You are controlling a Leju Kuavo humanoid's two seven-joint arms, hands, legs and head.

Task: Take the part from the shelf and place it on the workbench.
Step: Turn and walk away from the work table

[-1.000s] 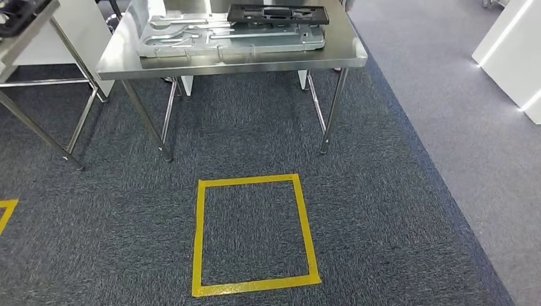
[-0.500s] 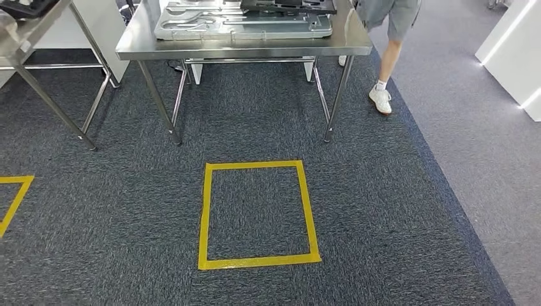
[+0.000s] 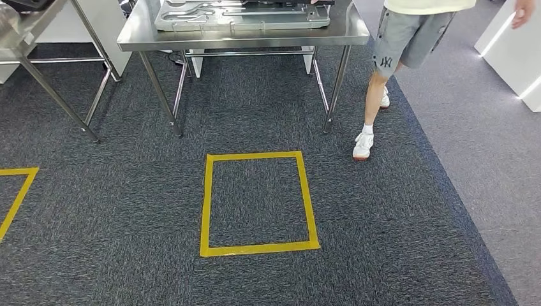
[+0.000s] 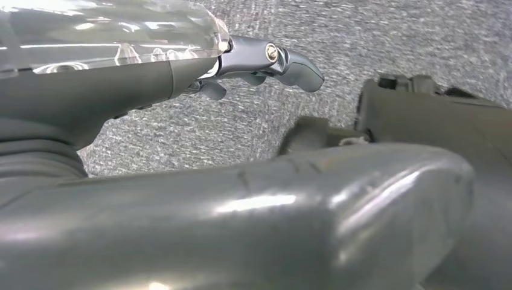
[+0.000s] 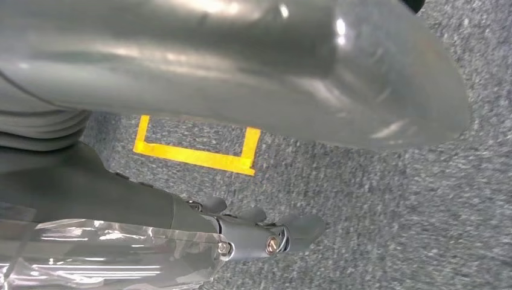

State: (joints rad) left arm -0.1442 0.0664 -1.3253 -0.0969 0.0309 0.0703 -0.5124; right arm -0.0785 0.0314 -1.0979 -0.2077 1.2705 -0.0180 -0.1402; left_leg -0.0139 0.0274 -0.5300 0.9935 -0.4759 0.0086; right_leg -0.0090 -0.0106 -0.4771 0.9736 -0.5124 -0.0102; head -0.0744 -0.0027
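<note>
Hanging over carpet [image 4: 253,127], left hand [image 4: 259,63] empty, right hand [image 5: 259,232] empty

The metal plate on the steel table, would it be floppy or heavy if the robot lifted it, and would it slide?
The metal plate looks like formed sheet metal with ribs, so probably stiff. It covers much of the table, so likely heavy and awkward for one hand. Metal on a smooth steel top would probably slide if pushed.

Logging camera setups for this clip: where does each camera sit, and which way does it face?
Head view: high on the body, looking forward and down at the steel workbench, yellow tape square and a person's leg.
Left wrist view: behind the empty left hand, facing grey carpet.
Right wrist view: behind the empty right hand, facing carpet.
Head and right wrist views share the tape square.
</note>
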